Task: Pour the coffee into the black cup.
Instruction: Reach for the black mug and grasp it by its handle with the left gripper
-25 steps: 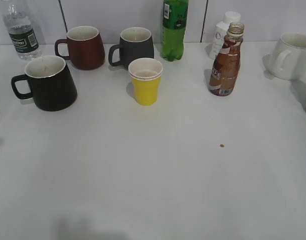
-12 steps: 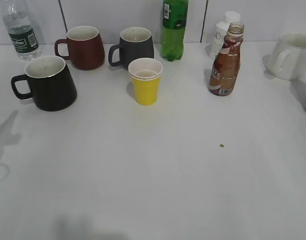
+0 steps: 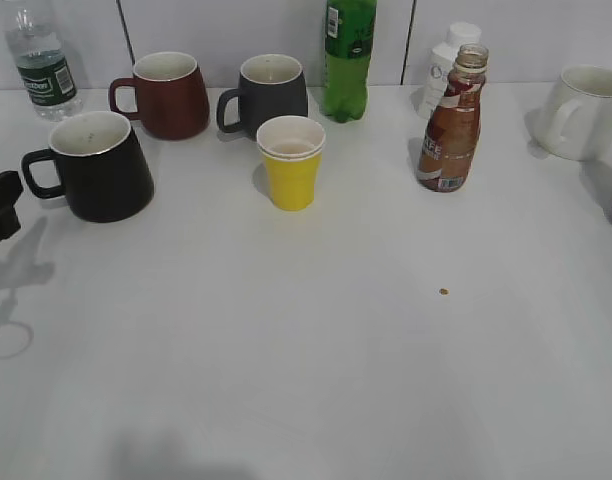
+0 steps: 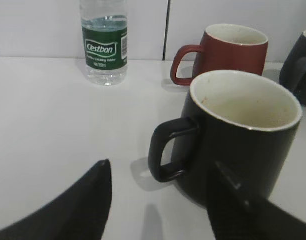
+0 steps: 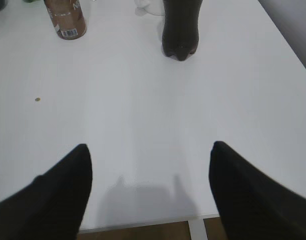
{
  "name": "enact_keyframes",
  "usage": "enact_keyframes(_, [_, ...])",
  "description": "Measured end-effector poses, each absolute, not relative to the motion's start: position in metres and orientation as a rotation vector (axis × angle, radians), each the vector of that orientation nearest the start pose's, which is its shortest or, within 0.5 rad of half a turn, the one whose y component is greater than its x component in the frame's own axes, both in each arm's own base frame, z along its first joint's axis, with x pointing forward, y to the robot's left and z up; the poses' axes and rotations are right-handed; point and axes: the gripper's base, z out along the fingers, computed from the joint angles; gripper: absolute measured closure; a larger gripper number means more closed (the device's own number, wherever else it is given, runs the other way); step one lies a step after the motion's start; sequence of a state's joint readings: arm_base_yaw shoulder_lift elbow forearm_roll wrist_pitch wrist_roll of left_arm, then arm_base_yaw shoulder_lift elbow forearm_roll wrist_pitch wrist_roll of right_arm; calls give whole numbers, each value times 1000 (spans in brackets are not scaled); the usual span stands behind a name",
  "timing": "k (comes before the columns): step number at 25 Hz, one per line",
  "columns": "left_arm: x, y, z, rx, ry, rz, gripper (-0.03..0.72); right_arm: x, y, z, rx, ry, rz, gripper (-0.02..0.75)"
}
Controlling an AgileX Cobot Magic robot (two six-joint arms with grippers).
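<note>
My left hand (image 4: 158, 200) is partly open just short of the black cup (image 3: 98, 165), near its handle. The coffee (image 3: 451, 120) stands uncapped far right on the counter (image 3: 306, 330). I'd square the fingers on the cup so it doesn't tip.

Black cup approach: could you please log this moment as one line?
left gripper partly open, near black cup handle | right gripper open, idle | coffee bottle untouched | pour not started
</note>
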State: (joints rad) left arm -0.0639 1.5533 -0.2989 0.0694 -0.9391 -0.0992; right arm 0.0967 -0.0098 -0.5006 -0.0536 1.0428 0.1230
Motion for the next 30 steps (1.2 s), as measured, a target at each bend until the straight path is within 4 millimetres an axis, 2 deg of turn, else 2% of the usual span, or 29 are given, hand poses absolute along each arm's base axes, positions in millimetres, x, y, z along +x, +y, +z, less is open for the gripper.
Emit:
enact_keyframes(18, [276, -23, 132, 39, 1812, -148, 240, -5, -5, 279, 29, 2016, 76, 168])
enact_keyframes(25, [290, -24, 133, 34, 1786, -146, 242, -5, -5, 279, 29, 2016, 76, 168])
enact_keyframes(30, [295, -24, 125, 29, 1804, -144, 243, -5, -5, 279, 29, 2016, 76, 168])
